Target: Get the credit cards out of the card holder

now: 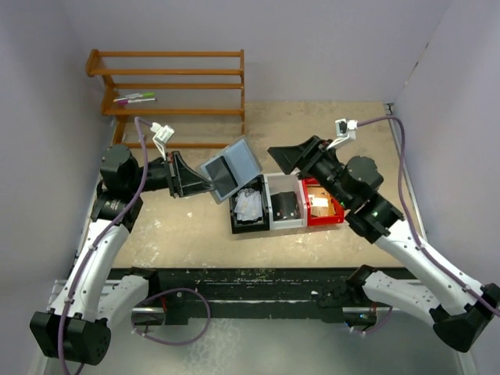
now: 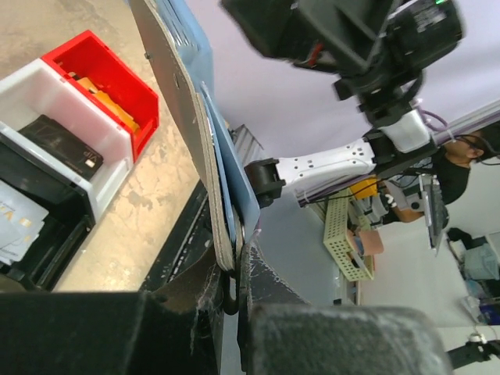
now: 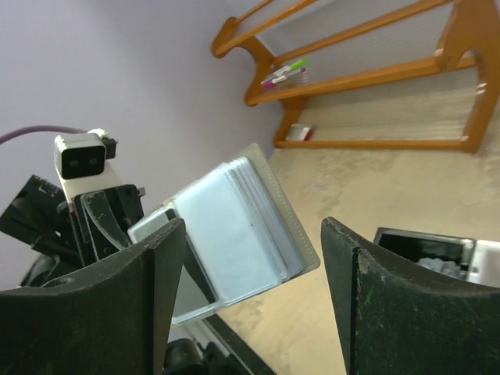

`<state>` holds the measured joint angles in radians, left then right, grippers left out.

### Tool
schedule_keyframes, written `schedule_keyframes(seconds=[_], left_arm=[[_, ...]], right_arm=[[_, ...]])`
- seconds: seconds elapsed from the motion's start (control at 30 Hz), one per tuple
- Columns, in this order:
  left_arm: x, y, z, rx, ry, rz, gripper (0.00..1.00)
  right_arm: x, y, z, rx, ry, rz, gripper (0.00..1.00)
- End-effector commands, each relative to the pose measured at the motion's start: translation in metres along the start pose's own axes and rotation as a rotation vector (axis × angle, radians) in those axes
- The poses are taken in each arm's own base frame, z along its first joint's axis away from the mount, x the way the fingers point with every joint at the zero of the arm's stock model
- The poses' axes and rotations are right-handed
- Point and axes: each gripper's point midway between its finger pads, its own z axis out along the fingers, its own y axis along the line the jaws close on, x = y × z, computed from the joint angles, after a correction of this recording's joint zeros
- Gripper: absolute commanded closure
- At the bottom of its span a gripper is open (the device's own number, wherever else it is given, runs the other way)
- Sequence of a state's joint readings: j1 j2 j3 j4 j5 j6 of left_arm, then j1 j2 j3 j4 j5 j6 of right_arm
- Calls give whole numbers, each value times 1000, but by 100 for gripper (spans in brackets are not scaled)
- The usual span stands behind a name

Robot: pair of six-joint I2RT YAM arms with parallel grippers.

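My left gripper (image 1: pixel 197 183) is shut on the corner of the blue-grey card holder (image 1: pixel 231 167) and holds it open in the air, left of the bins. The left wrist view shows the holder (image 2: pixel 195 125) edge-on, pinched at my left gripper (image 2: pixel 237 251). My right gripper (image 1: pixel 283 158) is open and empty, just right of the holder. In the right wrist view the holder's pale clear sleeves (image 3: pixel 234 226) lie beyond my right gripper (image 3: pixel 251 226). A pale silvery card (image 1: pixel 248 205) lies in the black bin, a black card (image 1: pixel 286 205) in the white bin, a tan-gold card (image 1: pixel 320 205) in the red bin.
The black bin (image 1: pixel 237 223), white bin (image 1: pixel 287 224) and red bin (image 1: pixel 328 220) stand side by side mid-table. They also show in the left wrist view (image 2: pixel 94 55). A wooden rack (image 1: pixel 168 86) with markers (image 1: pixel 134 98) stands at the back left.
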<state>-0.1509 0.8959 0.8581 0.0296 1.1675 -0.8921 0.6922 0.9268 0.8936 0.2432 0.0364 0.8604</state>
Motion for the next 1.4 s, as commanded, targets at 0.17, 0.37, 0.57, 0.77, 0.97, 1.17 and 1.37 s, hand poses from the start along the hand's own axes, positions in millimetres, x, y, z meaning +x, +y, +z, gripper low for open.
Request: schedule_keyframes(seconds=[0.17,0.37,0.57,0.77,0.97,1.17,1.37], left_arm=[[-4,-10,-4,3,44,207,99],[1,-26,-7,83,87,261,100],[4,-38,-11,115,96,321,100],[4,-39,-10,127,106,327,100],[4,-38,-10,124,107,329,100],[5,-39,-11,133,114,333,100],[6,-42,-12,140,117,339,100]], right_arm=[[-8,72,-18,-238,183,-216,36],[49,98,-16,-507,480,-159,38],[54,102,-20,-557,504,-159,39],[63,100,-19,-570,548,-153,41],[72,99,-16,-569,580,-157,41],[83,91,-7,-545,599,-151,41],[89,100,-1,-583,614,-143,42]])
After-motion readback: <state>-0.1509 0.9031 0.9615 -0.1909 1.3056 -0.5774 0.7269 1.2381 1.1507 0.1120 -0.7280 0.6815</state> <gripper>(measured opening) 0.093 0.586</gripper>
